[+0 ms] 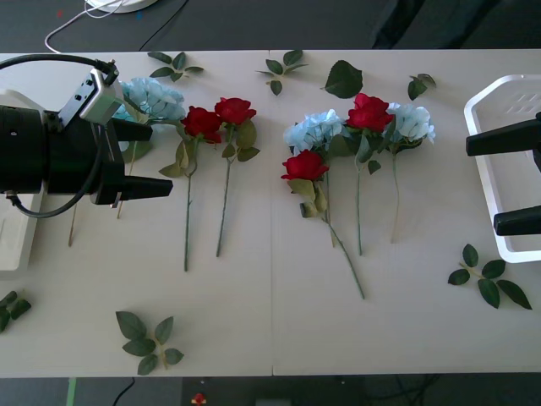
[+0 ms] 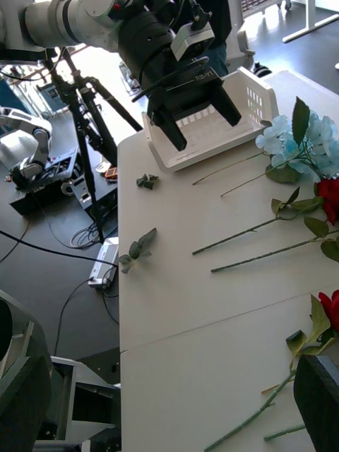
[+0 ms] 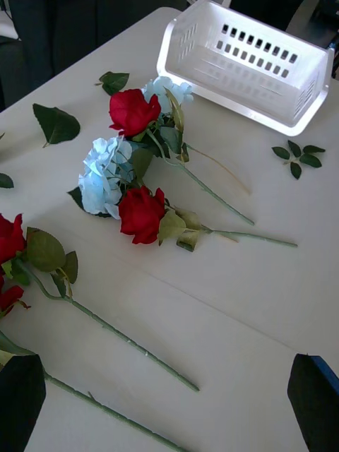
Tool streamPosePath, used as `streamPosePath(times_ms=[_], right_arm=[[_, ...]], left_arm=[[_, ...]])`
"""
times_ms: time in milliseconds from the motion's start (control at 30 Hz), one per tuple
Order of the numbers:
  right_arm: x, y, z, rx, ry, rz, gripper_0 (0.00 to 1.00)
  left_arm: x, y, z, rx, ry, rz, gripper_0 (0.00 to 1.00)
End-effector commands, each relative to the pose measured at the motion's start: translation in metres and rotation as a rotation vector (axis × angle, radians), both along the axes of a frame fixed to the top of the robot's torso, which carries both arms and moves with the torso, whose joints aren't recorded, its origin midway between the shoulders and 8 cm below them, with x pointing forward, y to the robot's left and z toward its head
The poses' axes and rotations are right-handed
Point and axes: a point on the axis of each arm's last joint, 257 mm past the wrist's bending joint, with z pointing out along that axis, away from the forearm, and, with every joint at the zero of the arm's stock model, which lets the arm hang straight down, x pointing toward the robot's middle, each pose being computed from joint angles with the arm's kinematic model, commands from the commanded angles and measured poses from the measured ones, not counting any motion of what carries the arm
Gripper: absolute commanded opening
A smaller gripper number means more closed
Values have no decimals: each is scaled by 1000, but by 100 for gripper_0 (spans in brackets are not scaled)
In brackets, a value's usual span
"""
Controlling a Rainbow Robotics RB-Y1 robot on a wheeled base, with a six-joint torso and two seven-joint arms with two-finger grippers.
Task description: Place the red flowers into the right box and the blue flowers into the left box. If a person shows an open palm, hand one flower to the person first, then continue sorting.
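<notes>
A lab is showing here: a tripod (image 2: 85,120), floor cables (image 2: 42,247) and another robot arm (image 2: 28,148) are standing beside the table (image 2: 183,311).

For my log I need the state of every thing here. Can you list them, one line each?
Red flowers: four, lying on the table, unsorted.
Blue flowers: four, lying on the table.
Right box: on the table, empty.
Left box: empty.
Left gripper: open, holding nothing.
Right gripper: open, holding nothing.

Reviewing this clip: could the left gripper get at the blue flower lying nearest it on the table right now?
Probably yes. The left gripper hangs open beside one of the two leftmost blue flowers, whose head lies by its upper finger. The gripper hangs over part of the bloom and of its stem, and a red rose lies close alongside.
</notes>
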Motion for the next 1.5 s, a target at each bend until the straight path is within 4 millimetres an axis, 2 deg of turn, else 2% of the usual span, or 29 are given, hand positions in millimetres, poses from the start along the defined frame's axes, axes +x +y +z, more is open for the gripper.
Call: streamPosePath(times_ms=[33,167,200,267,433,600,767,867,967,1200,1367,1500], right_arm=[[-8,6,7,20,-38,33,100],[-8,6,7,20,-38,33,100],[-3,0,-3,21,-8,2,100],[5,-4,-3,5,-5,-42,100],[27,-7,-5,-28,8,-160,100],[50,-6,-11,-55,120,-367,100],[64,-11,-21,-71,258,-587,100],[72,-18,-32,-83,329,-730,100],[80,-25,-47,-89,397,-844,100],[106,-38,-79,-87,513,-1040,100],[132,-47,-95,-95,507,-1156,100],[158,-53,-107,-91,514,-1246,100]], left_arm=[[-20,-1,-51,-16,105,-6,100],[-12,-8,-50,-108,96,41,100],[-11,-8,-48,-86,71,33,100],[-4,-4,-43,-45,28,32,100],[8,4,-14,-28,-1,41,100],[14,26,22,74,119,120,100],[23,50,49,133,280,345,100],[25,74,58,155,395,545,100],[30,101,53,177,444,699,100],[52,162,9,278,432,1000,100],[58,184,-20,271,464,1160,100],[55,200,-54,245,552,1295,100]])
